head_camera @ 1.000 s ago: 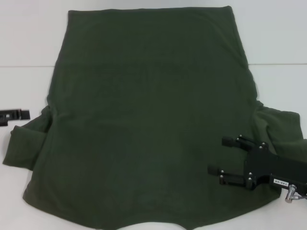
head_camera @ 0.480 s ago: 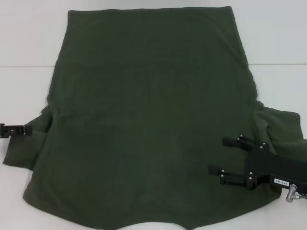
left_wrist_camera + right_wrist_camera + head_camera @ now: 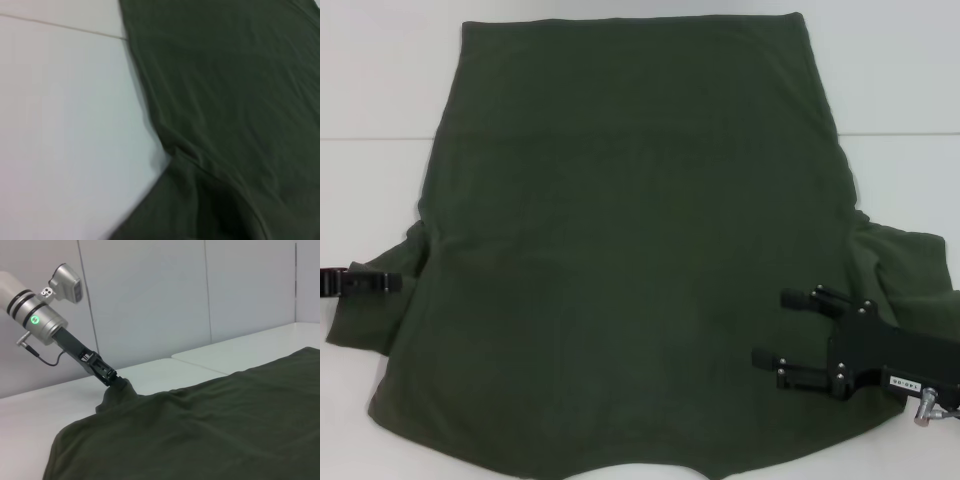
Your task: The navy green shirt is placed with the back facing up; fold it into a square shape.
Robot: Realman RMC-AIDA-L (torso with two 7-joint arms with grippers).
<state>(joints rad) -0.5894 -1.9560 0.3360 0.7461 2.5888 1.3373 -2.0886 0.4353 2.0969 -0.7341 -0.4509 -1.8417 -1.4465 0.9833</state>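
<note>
Right end effector point(image 3: 782, 335) is hovering with fingers apart, gripping nothing, over the navy green shirt point(image 3: 630, 250) just inside its sleeve. Shirt is lying flat, plain side up, on the worktop point(image 3: 380, 90). Farther off, left end effector point(image 3: 111, 378) is open low over the opposite sleeve, likely for folding inward.

A white tabletop point(image 3: 380, 80) fills the scene, smooth and matte, evenly lit with no hard shadows. A thin seam point(image 3: 370, 138) runs straight across it from side to side in the head view, where two white panels meet; the same line shows as a faint joint point(image 3: 60, 27) in the left wrist view. Behind the tabletop stands a pale grey-white wall point(image 3: 150, 295) made of flat panels, split by narrow dark upright joints point(image 3: 207, 290). The wall meets the tabletop's far edge directly.
</note>
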